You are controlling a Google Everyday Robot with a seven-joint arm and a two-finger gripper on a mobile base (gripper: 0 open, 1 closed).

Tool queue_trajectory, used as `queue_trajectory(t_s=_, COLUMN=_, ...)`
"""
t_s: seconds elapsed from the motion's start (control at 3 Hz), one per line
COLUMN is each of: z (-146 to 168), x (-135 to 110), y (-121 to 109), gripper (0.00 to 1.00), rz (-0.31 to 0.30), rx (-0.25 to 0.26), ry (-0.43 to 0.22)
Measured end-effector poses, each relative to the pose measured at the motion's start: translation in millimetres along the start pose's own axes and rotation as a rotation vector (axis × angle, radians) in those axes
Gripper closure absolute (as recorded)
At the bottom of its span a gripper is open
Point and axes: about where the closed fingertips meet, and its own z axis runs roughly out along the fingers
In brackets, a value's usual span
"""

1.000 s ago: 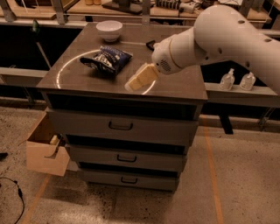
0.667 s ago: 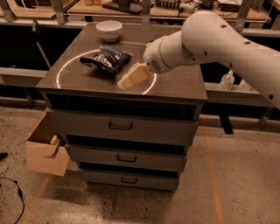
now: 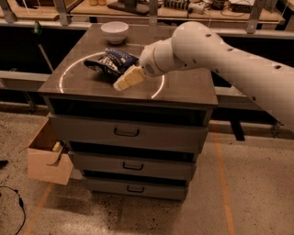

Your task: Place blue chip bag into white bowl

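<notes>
The blue chip bag [image 3: 109,63] lies on the dark cabinet top [image 3: 183,87], left of centre, inside a bright ring of light. The white bowl [image 3: 115,32] stands upright at the far edge of the top, behind the bag and apart from it. My gripper [image 3: 124,81] reaches in from the right on the white arm. Its cream-coloured fingers [image 3: 129,78] point down-left and sit just at the bag's near right edge, low over the top. It holds nothing that I can see.
The cabinet has drawers [image 3: 126,132] below the top. An open cardboard box [image 3: 46,153] sits on the floor at its left side. A workbench with clutter [image 3: 183,7] runs behind the cabinet. A cable [image 3: 18,202] lies on the floor.
My arm has swung left across the cabinet top. The gripper moved from right of the bag to the bag's near right edge. The bag and bowl have not moved.
</notes>
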Motion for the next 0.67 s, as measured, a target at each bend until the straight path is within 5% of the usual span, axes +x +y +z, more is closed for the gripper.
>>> queue_trajectory(t_s=0.33, z=24.8, x=-2.8, y=-1.5, gripper=0.0, rz=0.007, rx=-0.005, ry=-0.015)
queue_trajectory(t_s=0.67, z=42.5, x=-5.1, y=-4.1, gripper=0.14, rz=0.012, rx=-0.006, ry=-0.023)
